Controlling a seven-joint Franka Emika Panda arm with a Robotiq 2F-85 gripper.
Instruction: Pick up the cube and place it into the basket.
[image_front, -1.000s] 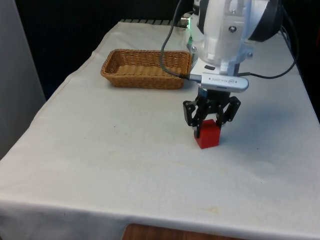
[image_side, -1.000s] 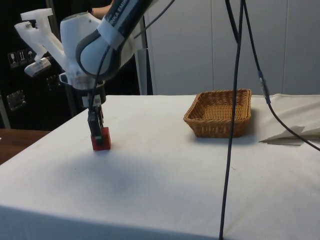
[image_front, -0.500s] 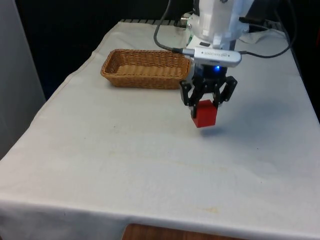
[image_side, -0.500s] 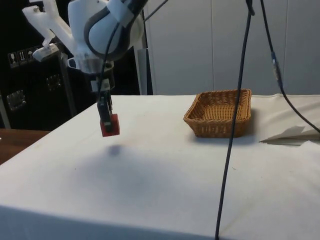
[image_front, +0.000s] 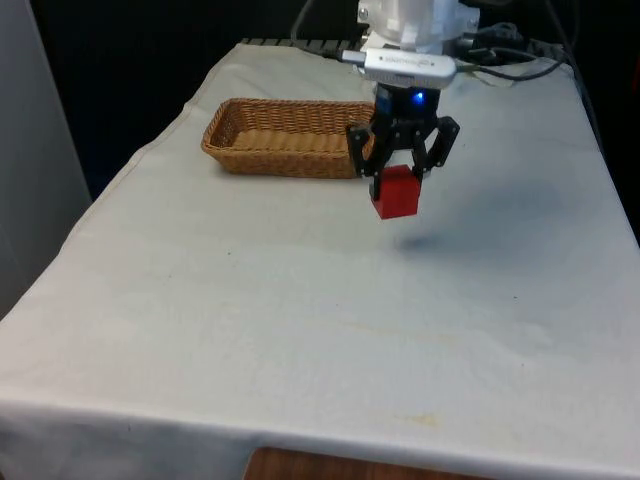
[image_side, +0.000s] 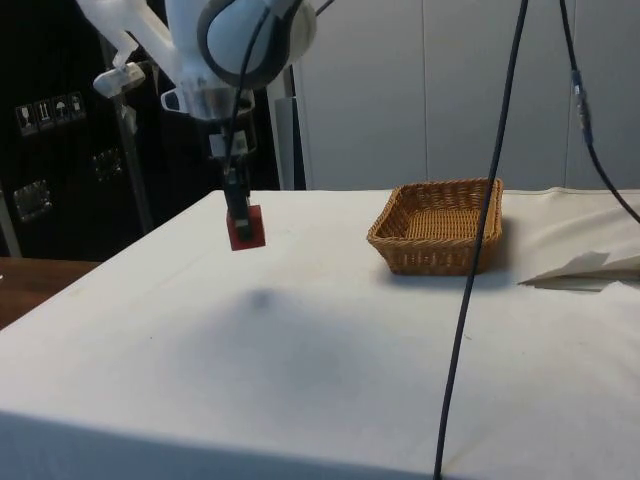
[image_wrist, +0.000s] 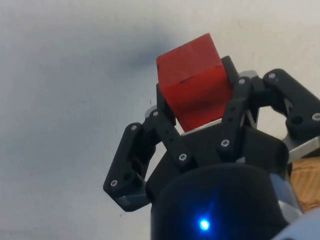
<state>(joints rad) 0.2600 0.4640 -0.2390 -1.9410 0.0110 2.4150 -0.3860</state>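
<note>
Front view: I see the jaws closed on the red cube, which hangs in the air above the white tabletop, clear of the cloth. The gripper sits just off the near corner of the wicker basket, toward the front view's right, and the cube is outside the basket's rim. In the side view I read the cube as lifted well off the tabletop, with a soft shadow on the cloth beneath it, and the basket stands well apart from it. From the wrist I see the cube pinched between the two black fingers, one edge tilted, its top half standing free.
</note>
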